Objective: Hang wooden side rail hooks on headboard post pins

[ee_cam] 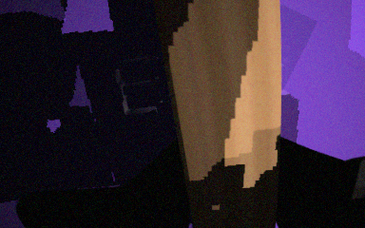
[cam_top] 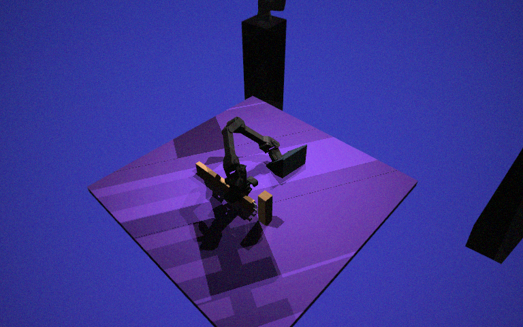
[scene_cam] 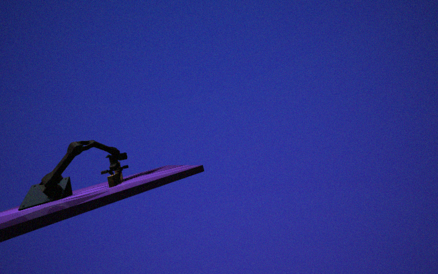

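Note:
The wooden side rail (cam_top: 210, 173) (scene_cam: 113, 181) (ee_cam: 210, 95) stands on edge, running from the left toward the post in the top view. My gripper (cam_top: 237, 197) (scene_cam: 114, 172) (ee_cam: 217, 138) is shut on the rail, nearer its hook end. The steel hooks (cam_top: 255, 206) show as small pale bits on that end, just left of the upright headboard post (cam_top: 265, 208) (scene_cam: 121, 175). Only a narrow gap shows there; whether they touch is unclear. The slot and pins are not visible. Whether the rail's far end touches the table cannot be told.
The arm's dark base plate (cam_top: 295, 161) (scene_cam: 33, 197) stands on the purple table (cam_top: 336, 195) (scene_cam: 89, 190), behind the post in the top view. Large dark pillars (cam_top: 263, 60) (cam_top: 511, 195) stand beyond the table. Hard shadows cross the table and rail.

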